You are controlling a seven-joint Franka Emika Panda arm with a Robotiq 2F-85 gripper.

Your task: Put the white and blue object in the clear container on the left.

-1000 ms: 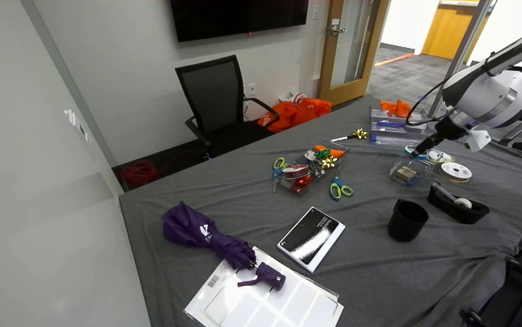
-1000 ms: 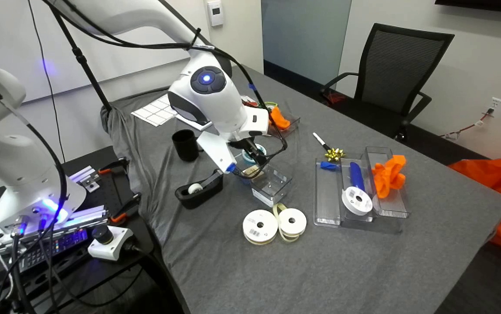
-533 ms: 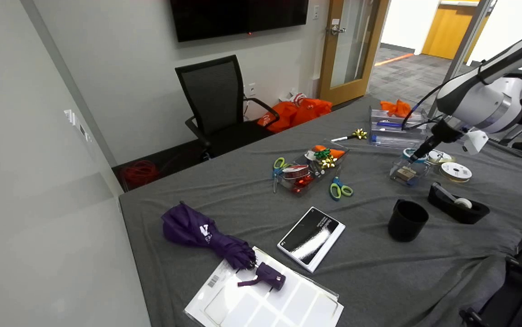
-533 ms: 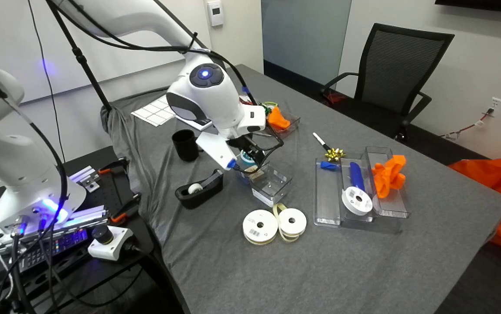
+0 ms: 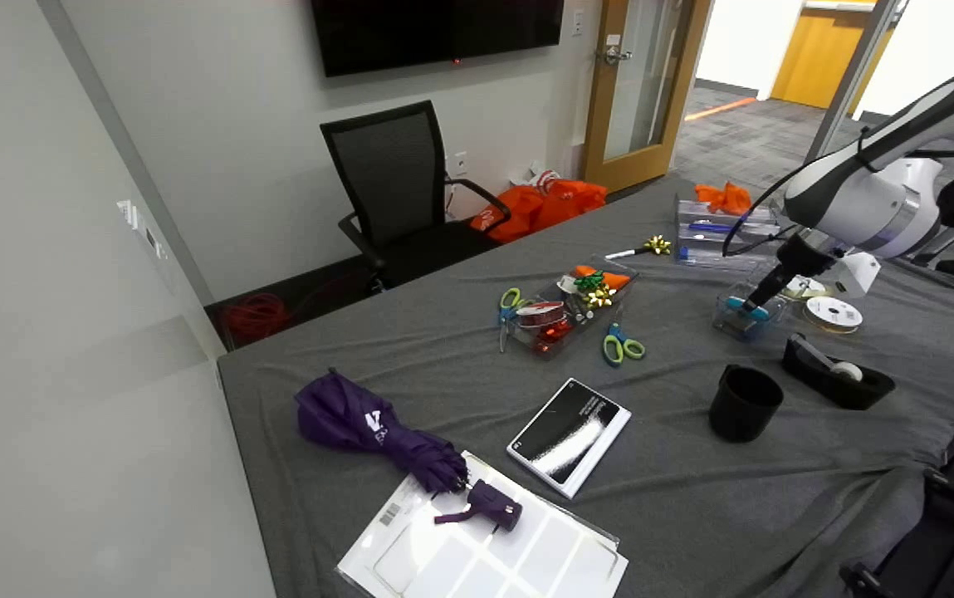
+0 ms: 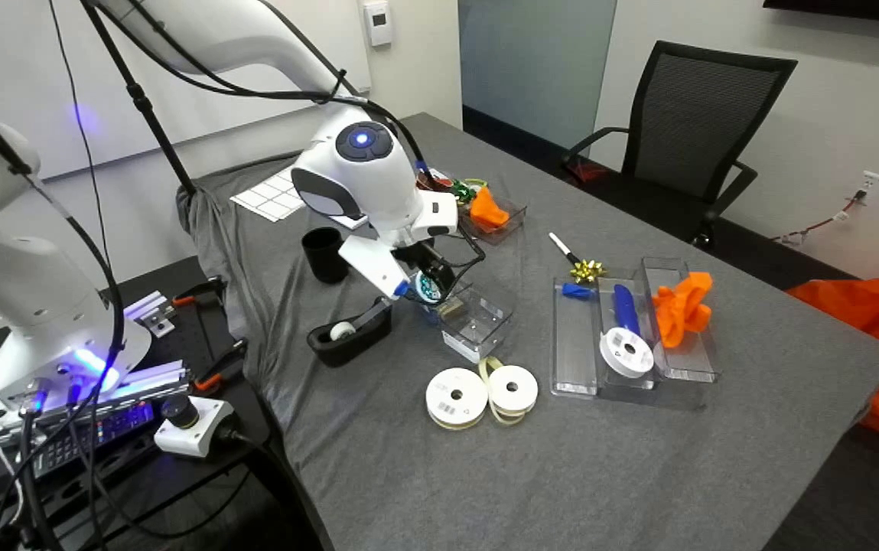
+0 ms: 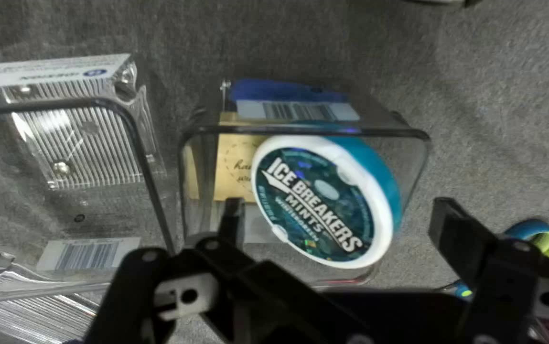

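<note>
The white and blue object is a round mints tin [image 7: 315, 203], white-rimmed with a teal-blue side. It is tilted within the rim of the clear container [image 7: 207, 130], above a tan card and a blue piece. I cannot tell if it rests on the bottom. The tin shows in both exterior views [image 5: 736, 303] [image 6: 428, 287], partly behind the gripper. My gripper [image 7: 341, 205] is open, one finger on each side of the tin, with gaps visible. In both exterior views the gripper [image 5: 750, 306] [image 6: 443, 285] points down at the container, which it partly hides.
A second clear tub [image 6: 477, 321] stands close beside the container. A black tape dispenser [image 6: 347, 333], a black cup [image 6: 324, 255] and white ribbon spools [image 6: 457, 396] are nearby. Clear trays [image 6: 575, 360] with an orange cloth stand farther off. Scissors [image 5: 623, 345] lie near a filled box.
My gripper and the tin have moved down to the clear container. The tin, earlier above the rim, now sits lower and more tilted.
</note>
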